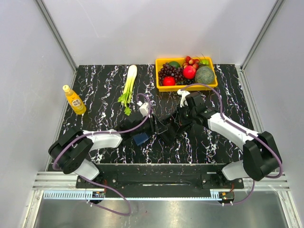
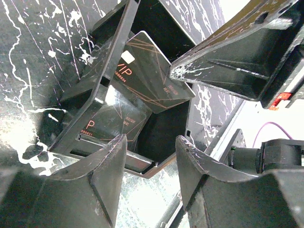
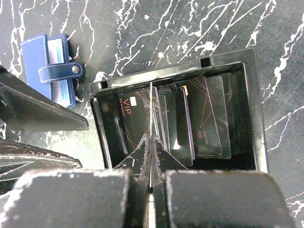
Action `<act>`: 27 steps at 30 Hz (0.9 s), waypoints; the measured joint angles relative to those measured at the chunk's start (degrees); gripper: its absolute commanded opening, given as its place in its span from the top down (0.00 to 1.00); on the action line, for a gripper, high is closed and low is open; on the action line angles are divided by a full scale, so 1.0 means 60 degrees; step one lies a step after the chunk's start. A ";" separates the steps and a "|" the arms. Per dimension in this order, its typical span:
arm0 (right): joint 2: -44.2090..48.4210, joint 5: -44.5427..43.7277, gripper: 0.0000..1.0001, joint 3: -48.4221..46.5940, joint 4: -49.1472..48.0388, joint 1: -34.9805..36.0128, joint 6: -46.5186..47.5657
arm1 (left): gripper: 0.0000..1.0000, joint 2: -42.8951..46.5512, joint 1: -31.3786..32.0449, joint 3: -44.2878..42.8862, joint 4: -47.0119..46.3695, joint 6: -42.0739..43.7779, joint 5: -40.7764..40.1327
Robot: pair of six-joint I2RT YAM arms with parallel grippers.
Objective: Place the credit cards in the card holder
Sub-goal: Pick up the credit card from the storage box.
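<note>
A black open tray [image 3: 251, 95] holds several black credit cards [image 3: 204, 118]. My right gripper [image 3: 152, 137] is shut on one card [image 3: 151, 102], seen edge-on, standing up out of the tray's left part. In the left wrist view that VIP card [image 2: 147, 71] hangs tilted above the tray [image 2: 137, 164]. The left gripper [image 2: 149, 140] is open, its fingertips either side of the tray's near corner; contact cannot be told. The navy card holder [image 3: 50, 66] lies on the table just left of the tray, strap across it. From above, both grippers [image 1: 159, 128] [image 1: 176, 122] meet mid-table beside the holder [image 1: 141, 138].
A yellow bin of fruit [image 1: 187, 87] stands at the back right. A celery stalk [image 1: 129, 85] lies at the back middle and an orange juice bottle [image 1: 74, 99] stands at the left. Grey walls close in the marbled black table.
</note>
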State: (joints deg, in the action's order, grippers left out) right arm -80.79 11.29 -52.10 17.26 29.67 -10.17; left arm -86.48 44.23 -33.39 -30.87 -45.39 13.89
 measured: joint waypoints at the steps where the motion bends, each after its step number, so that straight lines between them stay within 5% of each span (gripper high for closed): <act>1: 0.0000 0.0047 1.00 0.0000 -0.0007 0.0000 -0.0004 | 0.50 0.0040 0.0000 0.0000 0.0004 0.0015 -0.0025; 15: -0.1384 -0.0448 1.00 -0.0390 0.0342 0.1042 0.0259 | 0.49 0.2575 0.0000 0.0087 0.1592 0.0951 -0.1577; 27: -0.1628 -0.0266 1.00 -0.0616 0.0353 0.1308 0.0306 | 0.49 0.2925 -0.0007 0.0087 0.2506 0.1392 -0.2368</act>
State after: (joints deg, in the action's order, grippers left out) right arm -90.56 9.69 -55.79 19.38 37.52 -8.34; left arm -68.93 44.18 -32.86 -15.84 -37.04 -0.32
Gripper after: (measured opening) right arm 0.009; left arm 0.508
